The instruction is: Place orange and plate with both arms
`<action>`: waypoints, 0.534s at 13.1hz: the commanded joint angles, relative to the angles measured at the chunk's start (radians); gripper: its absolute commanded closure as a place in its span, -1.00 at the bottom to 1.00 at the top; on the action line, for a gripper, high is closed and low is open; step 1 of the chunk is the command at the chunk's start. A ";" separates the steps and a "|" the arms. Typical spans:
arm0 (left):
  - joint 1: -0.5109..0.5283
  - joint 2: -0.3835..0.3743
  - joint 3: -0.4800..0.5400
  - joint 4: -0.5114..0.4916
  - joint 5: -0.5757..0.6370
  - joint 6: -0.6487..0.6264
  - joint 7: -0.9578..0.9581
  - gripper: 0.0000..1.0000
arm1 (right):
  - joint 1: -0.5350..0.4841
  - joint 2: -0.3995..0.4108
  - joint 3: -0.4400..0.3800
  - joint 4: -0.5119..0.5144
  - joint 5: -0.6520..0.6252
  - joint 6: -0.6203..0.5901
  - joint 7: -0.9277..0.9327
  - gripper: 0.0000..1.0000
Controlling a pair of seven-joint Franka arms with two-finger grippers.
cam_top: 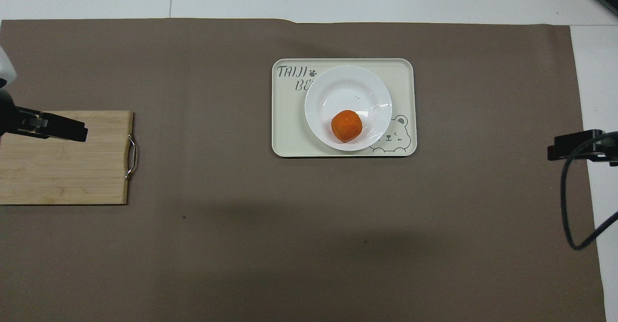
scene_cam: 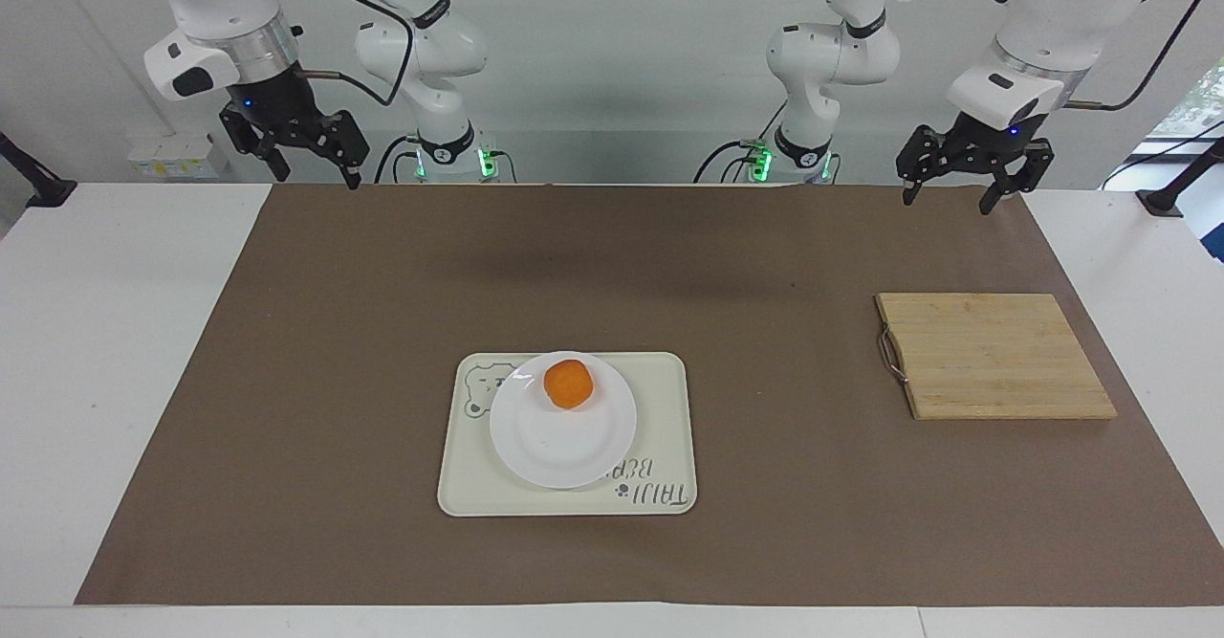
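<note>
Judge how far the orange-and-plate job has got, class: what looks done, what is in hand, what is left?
Done: the orange sits on the plate, which rests on the tray. In hand: nothing; the left gripper and the right gripper hang open and empty near the robots' end of the table. Left: apparently nothing; the cutting board lies bare.
</note>
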 commanded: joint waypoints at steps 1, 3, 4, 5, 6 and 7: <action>0.014 -0.003 -0.005 0.012 -0.019 -0.012 -0.012 -1.00 | -0.013 -0.007 -0.003 -0.014 -0.018 0.009 -0.066 -1.00; 0.037 -0.005 -0.005 0.011 -0.018 -0.006 -0.009 -1.00 | -0.013 -0.008 -0.003 -0.015 -0.018 0.009 -0.092 -1.00; 0.040 -0.008 -0.005 0.006 -0.018 -0.006 -0.003 -1.00 | -0.015 -0.008 -0.003 -0.020 -0.018 0.009 -0.089 -1.00; 0.040 -0.008 -0.005 0.006 -0.018 -0.006 0.000 -1.00 | -0.015 -0.010 -0.004 -0.023 -0.016 0.011 -0.089 -1.00; 0.040 -0.008 -0.002 0.006 -0.018 -0.006 0.000 -1.00 | -0.015 -0.010 -0.004 -0.023 -0.016 0.011 -0.091 -1.00; 0.040 -0.009 -0.002 0.006 -0.018 -0.006 -0.001 -1.00 | -0.015 -0.010 -0.004 -0.023 -0.016 0.011 -0.092 -1.00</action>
